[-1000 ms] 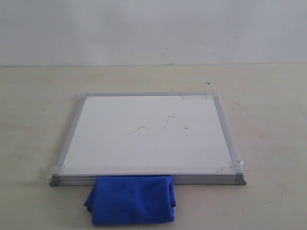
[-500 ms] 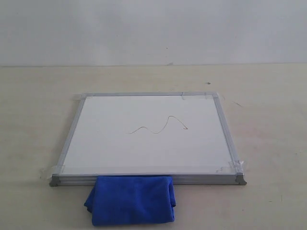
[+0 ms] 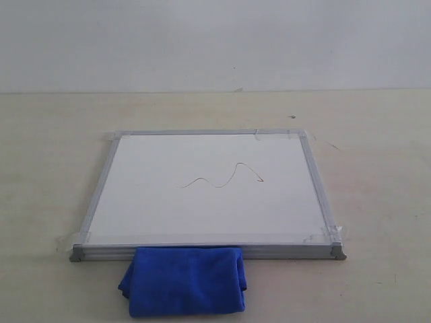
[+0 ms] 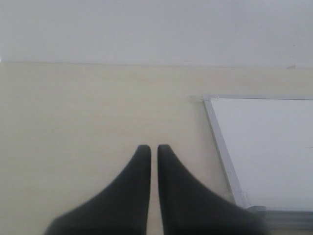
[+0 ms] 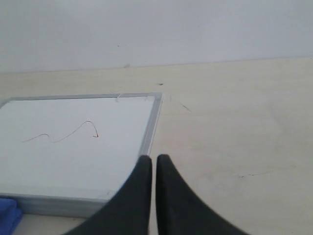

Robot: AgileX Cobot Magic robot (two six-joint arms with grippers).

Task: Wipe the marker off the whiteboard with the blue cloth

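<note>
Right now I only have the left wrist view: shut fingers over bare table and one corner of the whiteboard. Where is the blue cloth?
Observer: The blue cloth lies folded on the table, against the whiteboard's near edge in the exterior view, a little left of its middle. Nothing is touching it.
Operator: Has the marker been wiped yet?
Observer: No. The marker is a thin wavy line near the board's centre, intact.
Operator: And the other arm?
Observer: The right gripper is shut and holds nothing. Its wrist view looks across the board's right side. Neither arm shows in the exterior view.
</note>
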